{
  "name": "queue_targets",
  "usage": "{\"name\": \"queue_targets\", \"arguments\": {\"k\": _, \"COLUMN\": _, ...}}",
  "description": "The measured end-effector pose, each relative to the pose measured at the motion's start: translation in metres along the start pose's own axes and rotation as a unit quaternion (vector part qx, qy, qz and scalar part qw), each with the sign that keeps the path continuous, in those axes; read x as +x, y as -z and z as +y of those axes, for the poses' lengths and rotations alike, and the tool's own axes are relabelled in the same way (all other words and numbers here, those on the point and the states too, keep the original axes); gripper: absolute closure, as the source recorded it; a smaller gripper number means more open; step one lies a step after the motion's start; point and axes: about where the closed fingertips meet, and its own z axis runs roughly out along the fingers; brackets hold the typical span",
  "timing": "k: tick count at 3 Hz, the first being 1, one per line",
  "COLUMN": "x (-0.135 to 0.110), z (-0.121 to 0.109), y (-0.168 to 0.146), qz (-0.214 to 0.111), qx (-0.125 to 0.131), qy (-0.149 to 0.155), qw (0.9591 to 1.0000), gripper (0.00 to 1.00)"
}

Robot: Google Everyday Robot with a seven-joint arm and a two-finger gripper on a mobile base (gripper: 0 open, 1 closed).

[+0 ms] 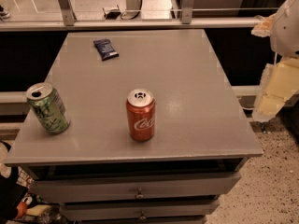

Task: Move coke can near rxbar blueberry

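The gripper (274,90) hangs at far right — the arm (287,24) above it.

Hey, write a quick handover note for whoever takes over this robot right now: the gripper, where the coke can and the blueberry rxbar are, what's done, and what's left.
Gripper: off the table's right edge, raised, holding nothing, well away from both items.
Coke can: upright near the front middle of the table, untouched.
Rxbar blueberry: flat at the back left of the tabletop, well apart from the can.
Green-and-white can: front left, upright; leave it.
Done: nothing yet.
Left: reach in, grasp the coke can, and set it down beside the rxbar.
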Motion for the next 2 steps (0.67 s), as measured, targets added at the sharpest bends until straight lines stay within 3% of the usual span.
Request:
{"name": "queue_targets", "arguments": {"k": 1, "x": 0.0, "z": 0.0, "y": 0.0001, "qz": 0.0, "qx": 0.0, "qy": 0.0, "qw": 1.0, "gripper": 0.0}}
{"name": "queue_targets", "arguments": {"k": 2, "x": -0.0054, "z": 0.0033, "y": -0.0024, "qz": -0.032, "qx": -0.005, "qy": 0.004, "qw": 0.9995, "gripper": 0.0}}
